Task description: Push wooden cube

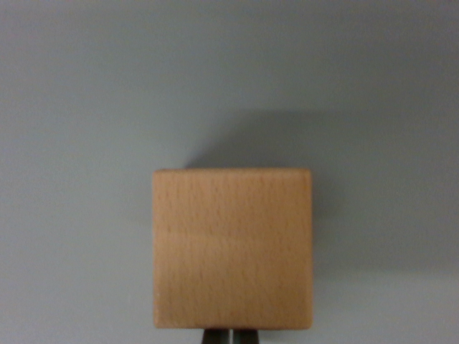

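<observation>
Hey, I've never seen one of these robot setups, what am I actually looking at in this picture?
This single picture comes from a camera mounted on the wrist of a robot arm, looking down past its tool. The big tan square is a wooden cube resting on a plain grey surface, with its shadow falling behind it. At the very bottom edge, two dark slivers close together are the tips of the tool, right against the cube's near side. They appear shut, with only a thin line between them. Nothing is being held; the cube just sits on the surface, and the tool seems placed to push it away from the camera.
</observation>
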Motion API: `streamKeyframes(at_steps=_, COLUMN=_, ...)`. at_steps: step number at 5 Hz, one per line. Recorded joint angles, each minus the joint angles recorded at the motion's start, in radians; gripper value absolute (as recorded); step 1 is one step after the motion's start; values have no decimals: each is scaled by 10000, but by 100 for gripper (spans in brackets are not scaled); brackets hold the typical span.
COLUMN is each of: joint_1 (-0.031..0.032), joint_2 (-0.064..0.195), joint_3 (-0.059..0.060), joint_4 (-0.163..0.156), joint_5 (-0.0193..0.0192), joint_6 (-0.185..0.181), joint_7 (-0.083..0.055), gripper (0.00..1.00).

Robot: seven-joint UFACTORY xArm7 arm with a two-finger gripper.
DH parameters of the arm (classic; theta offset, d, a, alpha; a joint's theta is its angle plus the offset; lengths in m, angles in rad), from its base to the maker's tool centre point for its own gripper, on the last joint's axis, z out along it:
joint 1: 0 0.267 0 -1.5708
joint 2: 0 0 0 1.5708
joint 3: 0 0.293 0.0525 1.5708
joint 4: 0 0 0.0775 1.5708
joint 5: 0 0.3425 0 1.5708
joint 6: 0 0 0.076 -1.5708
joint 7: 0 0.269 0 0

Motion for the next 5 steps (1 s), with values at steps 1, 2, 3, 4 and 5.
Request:
streamKeyframes(at_steps=1, joint_1=4, joint_2=265, joint_3=9, joint_4=426, joint_5=-7, joint_6=160, joint_7=30, gripper=100)
streamKeyframes(at_steps=2, joint_1=4, joint_2=265, joint_3=9, joint_4=426, joint_5=-7, joint_6=160, joint_7=30, gripper=100)
streamKeyframes(at_steps=3, joint_1=8, joint_2=488, joint_3=17, joint_4=785, joint_5=-14, joint_6=295, joint_7=55, gripper=100)
streamKeyframes(at_steps=4, joint_1=8, joint_2=488, joint_3=17, joint_4=785, joint_5=-14, joint_6=295, joint_7=55, gripper=100)
streamKeyframes(at_steps=5, joint_1=10, joint_2=673, joint_3=23, joint_4=1083, joint_5=-19, joint_6=407, joint_7=76, gripper=100)
